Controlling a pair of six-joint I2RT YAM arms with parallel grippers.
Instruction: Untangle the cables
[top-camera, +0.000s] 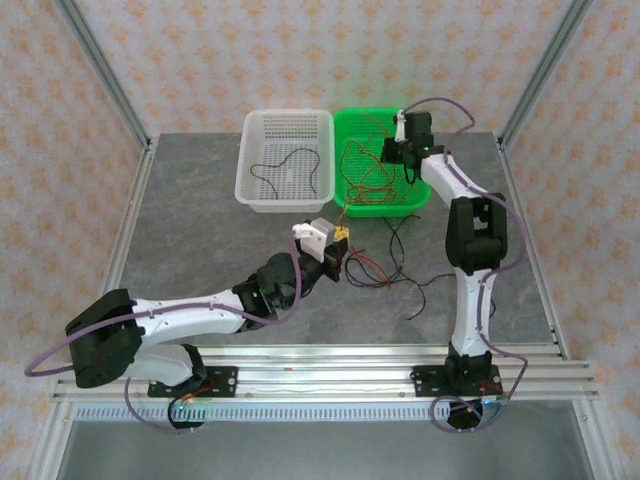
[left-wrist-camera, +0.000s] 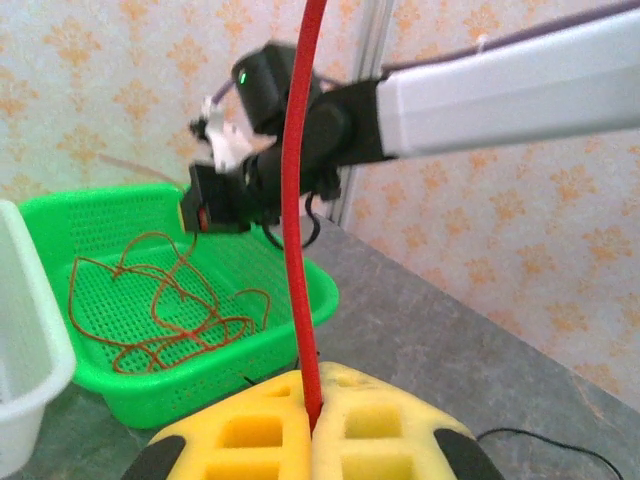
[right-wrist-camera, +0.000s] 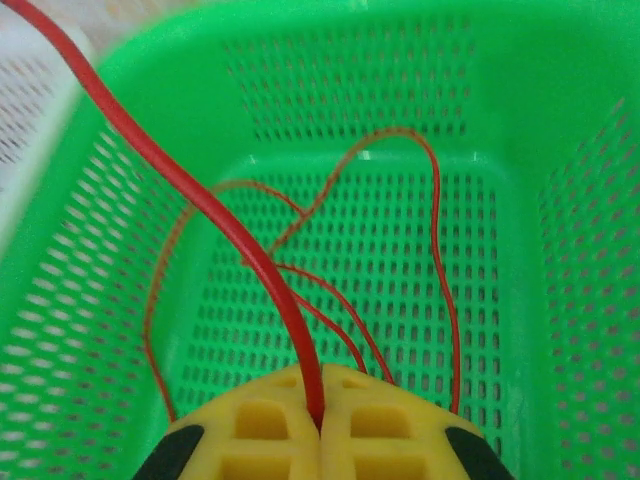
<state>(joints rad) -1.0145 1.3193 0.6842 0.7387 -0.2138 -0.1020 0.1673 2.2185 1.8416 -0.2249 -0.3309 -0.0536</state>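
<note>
My left gripper (left-wrist-camera: 313, 385) is shut on a red cable (left-wrist-camera: 300, 200) that rises straight up from its yellow pads. In the top view the left gripper (top-camera: 338, 240) hovers just in front of the green basket (top-camera: 420, 195). My right gripper (right-wrist-camera: 318, 400) is shut on a red cable (right-wrist-camera: 200, 200) that runs off to the upper left. The right gripper (top-camera: 400, 155) hangs over the green basket (right-wrist-camera: 350, 60). Several thin red cables (top-camera: 365, 175) lie looped inside that basket. More red and black cables (top-camera: 395, 265) lie loose on the table between the arms.
A white basket (top-camera: 250, 190) stands left of the green one, touching it, with one black cable (top-camera: 285, 160) inside. Metal frame posts rise at the table's back corners. Bare grey tabletop (top-camera: 190, 240) stretches to the left of the baskets.
</note>
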